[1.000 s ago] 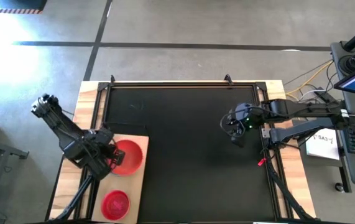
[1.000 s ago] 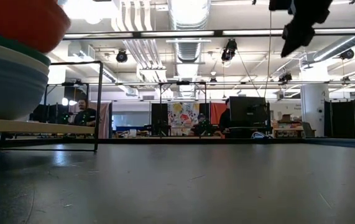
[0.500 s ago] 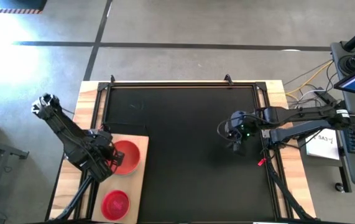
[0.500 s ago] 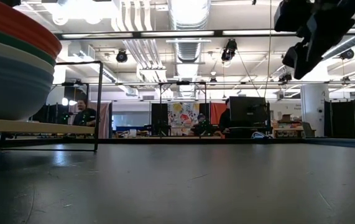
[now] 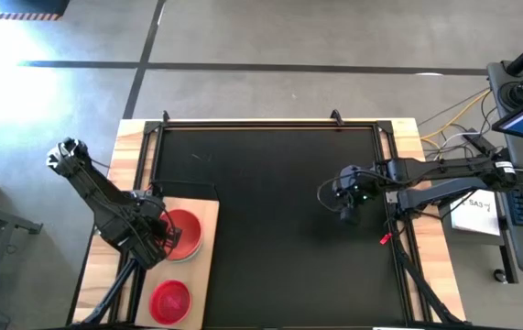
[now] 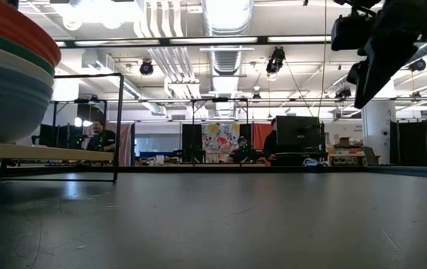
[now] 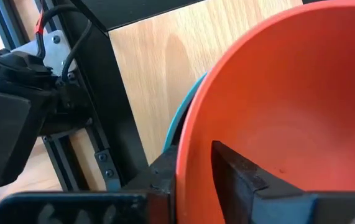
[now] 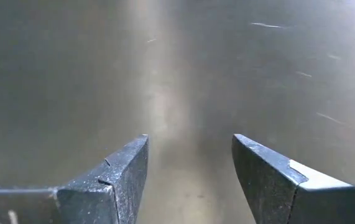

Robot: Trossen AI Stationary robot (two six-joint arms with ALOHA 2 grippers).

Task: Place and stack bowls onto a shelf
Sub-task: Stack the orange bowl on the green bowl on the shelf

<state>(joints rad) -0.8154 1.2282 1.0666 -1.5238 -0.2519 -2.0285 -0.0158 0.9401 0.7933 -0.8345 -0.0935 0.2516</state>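
Observation:
A red bowl [image 5: 186,231] lies on top of a stack on the light wooden shelf [image 5: 202,275] at the table's left. In the low view the stack shows red [image 6: 11,30] over a teal rim and a blue-grey bowl [image 6: 4,97]. The teal rim [image 7: 178,118] peeks out beneath the red bowl [image 7: 289,93]. My left gripper [image 5: 158,240] stands over the red bowl's left rim, pointing down, open. A smaller red-pink bowl [image 5: 170,300] sits nearer on the shelf. My right gripper [image 5: 342,203] hangs open above the bare black table, nothing between its fingers [image 8: 189,155]. My left gripper [image 7: 189,168] comes from above and straddles the red bowl's rim [image 7: 186,149], one finger [image 7: 239,177] inside the bowl and one outside. A strip of the bowl's wall shows between the inner finger and the rim. Whether the outer finger touches, I cannot tell. The bowl rests nested in the stack.
A black metal frame [image 5: 270,124] borders the black tabletop, with wooden strips outside it. A laptop and papers [image 5: 481,206] lie beyond the right edge. In the low view a frame post [image 6: 116,127] stands behind the shelf, and people sit in the room beyond.
My left gripper has sunk with the red bowl, which was tilted and raised above the stack and now sits nested level on the teal bowl. My right gripper has come down toward the table, staying open.

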